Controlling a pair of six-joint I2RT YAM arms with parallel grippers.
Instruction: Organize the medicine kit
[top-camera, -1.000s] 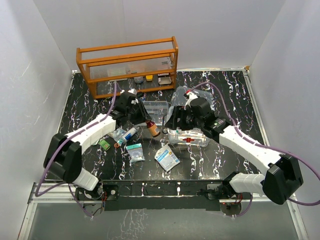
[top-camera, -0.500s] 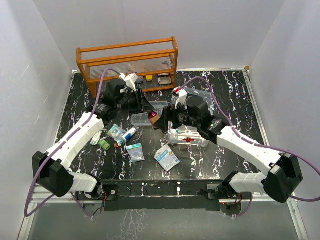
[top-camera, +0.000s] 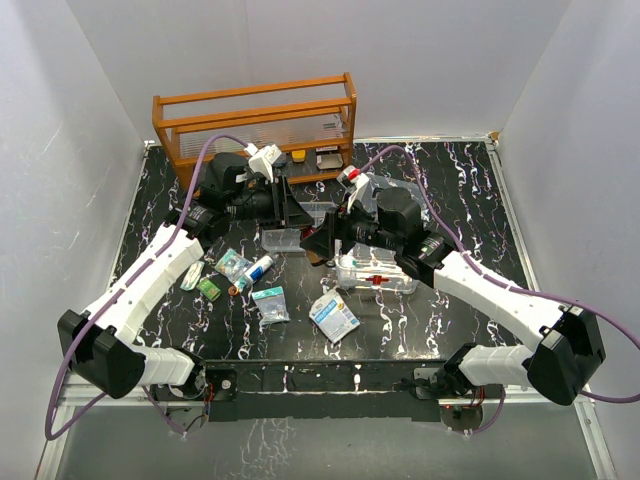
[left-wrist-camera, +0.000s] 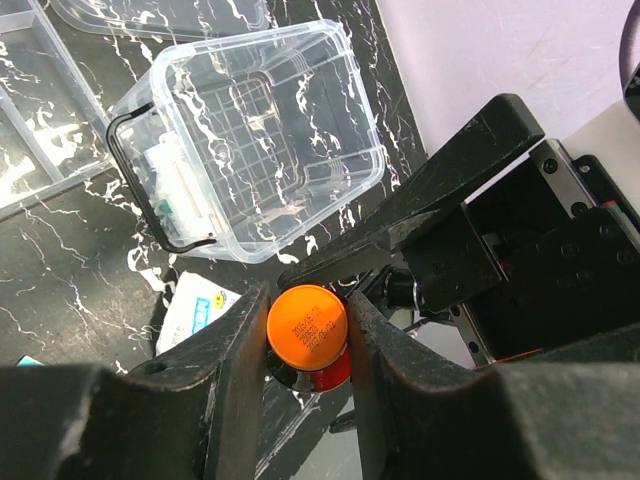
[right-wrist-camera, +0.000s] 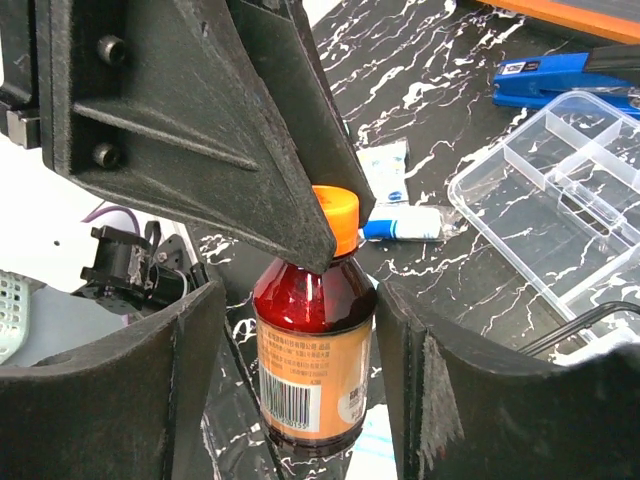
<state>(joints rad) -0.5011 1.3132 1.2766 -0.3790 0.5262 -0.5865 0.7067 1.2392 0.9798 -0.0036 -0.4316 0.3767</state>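
Orange-capped bottle (right-wrist-camera: 312, 360) now raised; left gripper (left-wrist-camera: 307, 325) holds, right gripper (right-wrist-camera: 300, 290) flanks.

An orange cap (left-wrist-camera: 307, 325) on a red bottle (left-wrist-camera: 332, 373) is clamped between the left gripper's (left-wrist-camera: 307, 312) fingers at lower centre. The right gripper (left-wrist-camera: 400, 245) is seen reaching in from the right, beside the cap. A clear box (left-wrist-camera: 300, 60) with a dark handle is noted at upper centre, a tray (left-wrist-camera: 40, 130) at upper left, and a white packet (left-wrist-camera: 195, 310) below the box.
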